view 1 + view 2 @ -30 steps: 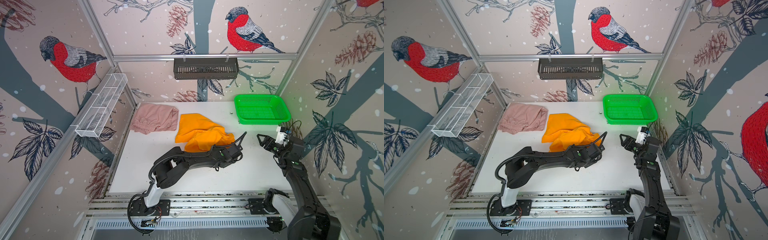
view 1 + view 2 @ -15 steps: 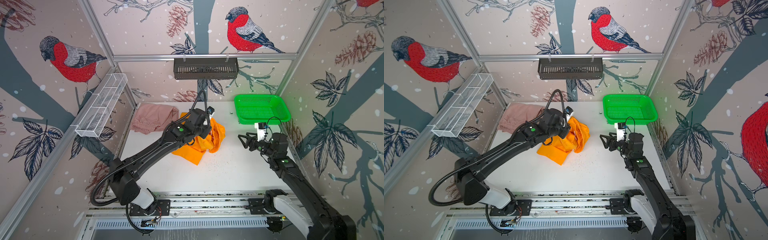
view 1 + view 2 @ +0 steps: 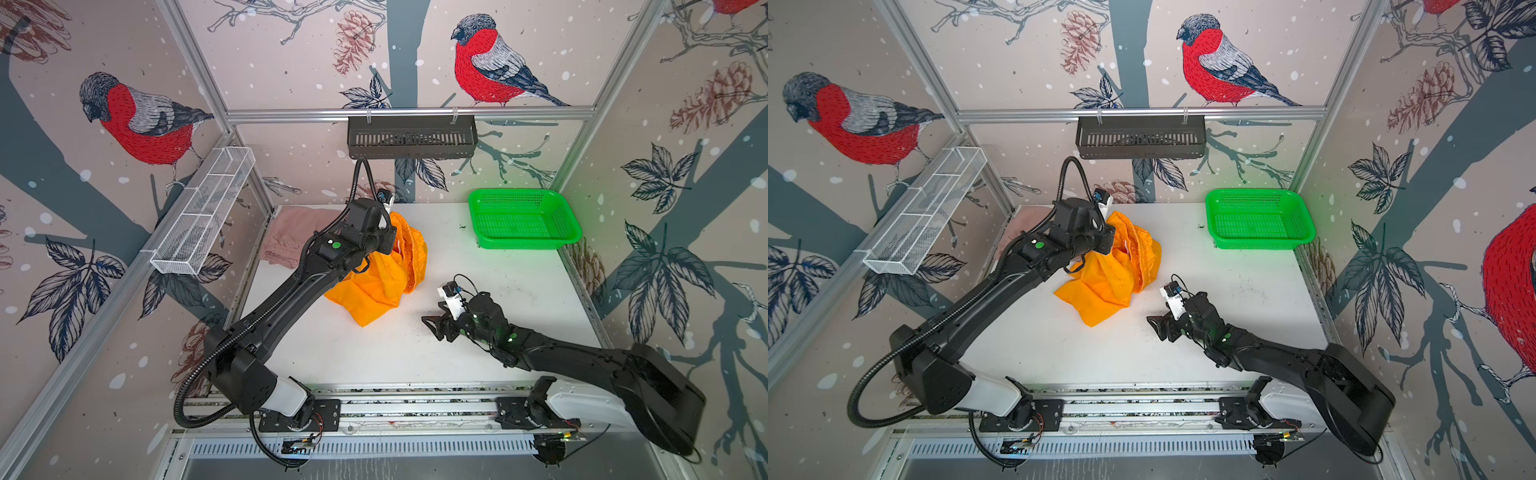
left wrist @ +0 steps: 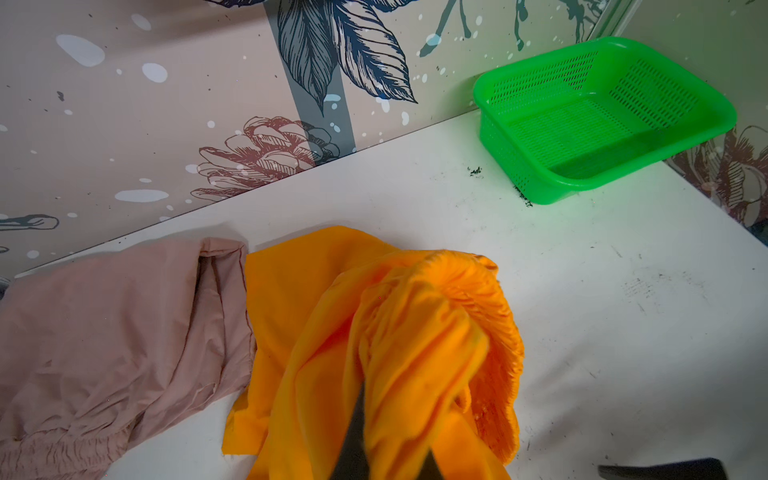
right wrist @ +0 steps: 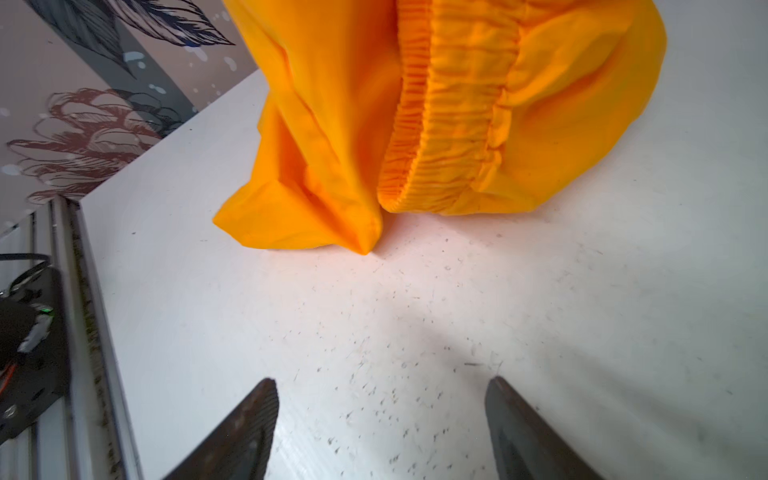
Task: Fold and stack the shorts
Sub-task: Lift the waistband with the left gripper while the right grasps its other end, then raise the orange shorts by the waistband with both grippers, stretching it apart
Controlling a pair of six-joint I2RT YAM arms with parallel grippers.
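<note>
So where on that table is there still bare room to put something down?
The widest bare stretch of table runs along the front edge, nearer than the orange shorts, though the right arm overhangs it. Another lies between those shorts and the green basket. The back left corner is crowded: pink shorts, orange shorts, the left arm over them.

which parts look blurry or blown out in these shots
Left wrist view: the bright orange cloth shorts smear soft near the lens, the green plastic mesh basket glows oversaturated. Right wrist view: tips of the right claw are blurred, the waistband crisp.
</note>
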